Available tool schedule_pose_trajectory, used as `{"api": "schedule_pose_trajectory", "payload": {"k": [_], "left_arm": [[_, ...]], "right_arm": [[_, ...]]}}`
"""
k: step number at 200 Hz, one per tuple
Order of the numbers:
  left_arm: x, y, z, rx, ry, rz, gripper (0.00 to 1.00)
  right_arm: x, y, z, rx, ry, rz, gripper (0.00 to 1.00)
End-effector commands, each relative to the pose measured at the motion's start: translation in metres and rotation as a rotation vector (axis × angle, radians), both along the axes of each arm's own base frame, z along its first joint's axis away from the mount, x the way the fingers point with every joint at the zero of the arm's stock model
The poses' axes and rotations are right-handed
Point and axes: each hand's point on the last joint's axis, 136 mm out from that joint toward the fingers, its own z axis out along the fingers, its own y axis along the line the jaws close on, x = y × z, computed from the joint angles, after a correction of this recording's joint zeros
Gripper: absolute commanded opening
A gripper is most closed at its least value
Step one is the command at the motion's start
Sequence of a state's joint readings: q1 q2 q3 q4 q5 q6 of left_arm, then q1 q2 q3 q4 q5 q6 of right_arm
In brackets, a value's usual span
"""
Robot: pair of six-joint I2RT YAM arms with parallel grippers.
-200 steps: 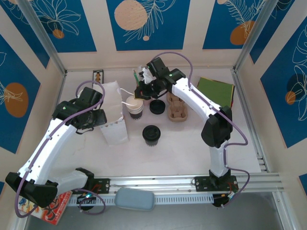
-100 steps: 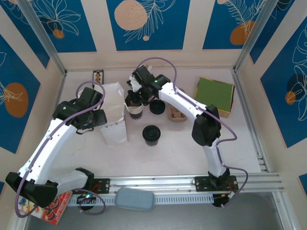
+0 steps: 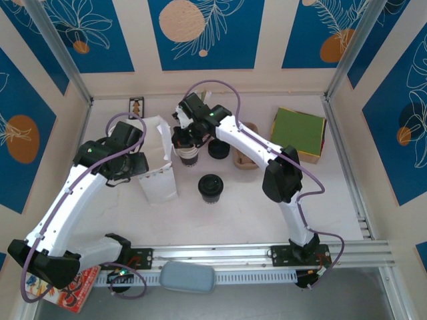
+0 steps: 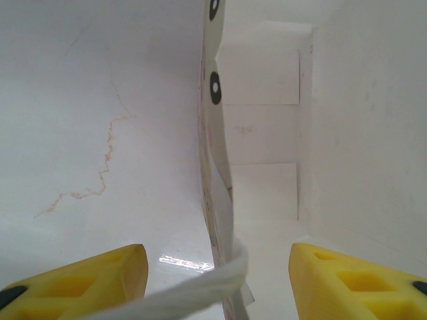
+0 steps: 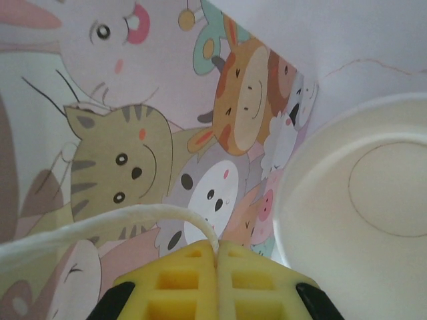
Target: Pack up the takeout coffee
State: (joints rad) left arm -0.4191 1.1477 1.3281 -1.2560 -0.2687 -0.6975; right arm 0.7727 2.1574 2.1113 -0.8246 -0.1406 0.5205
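Takeout coffee sits clear; right fingers pinching bag handle overlap lidless cup.

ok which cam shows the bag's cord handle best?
Right wrist: the cord handle runs close up into the shut right hand. Top external has that hand by the white bag, cord too small to tell. Left wrist shows a cord across the bag's edge, inside the open left hand; same handle unclear.
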Motion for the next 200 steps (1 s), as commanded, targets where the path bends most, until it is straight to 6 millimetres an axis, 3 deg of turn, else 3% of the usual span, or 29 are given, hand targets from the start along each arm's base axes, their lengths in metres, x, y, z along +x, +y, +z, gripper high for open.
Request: {"api": "schedule_pose_trajectory", "payload": {"k": [1,53,105,116,151,200], "left_arm": [[-0.004,0.003,-0.003,0.008,0.019,-0.01,0.58],[-0.004,0.004,-0.002,0.012,0.017,-0.012,0.58],[-0.004,0.004,-0.001,0.016,0.012,-0.02,0.58],[-0.003,0.004,-0.001,0.014,0.012,-0.024,0.58],[-0.002,0.002,0.002,0.006,0.003,-0.031,0.58],[0.0,-0.002,0.008,-0.017,-0.013,-0.039,0.6]], "right_arm": [[0.001,0.0,0.011,-0.005,-0.037,0.016,0.11],[0.008,-0.02,0.05,0.01,-0.117,-0.031,0.36],[0.015,-0.056,0.089,0.016,-0.202,-0.1,0.46],[0.014,-0.059,0.098,0.029,-0.219,-0.104,0.47],[0.012,-0.057,0.12,0.087,-0.238,-0.1,0.63],[0.013,-0.053,0.121,0.092,-0.22,-0.099,0.69]]}}
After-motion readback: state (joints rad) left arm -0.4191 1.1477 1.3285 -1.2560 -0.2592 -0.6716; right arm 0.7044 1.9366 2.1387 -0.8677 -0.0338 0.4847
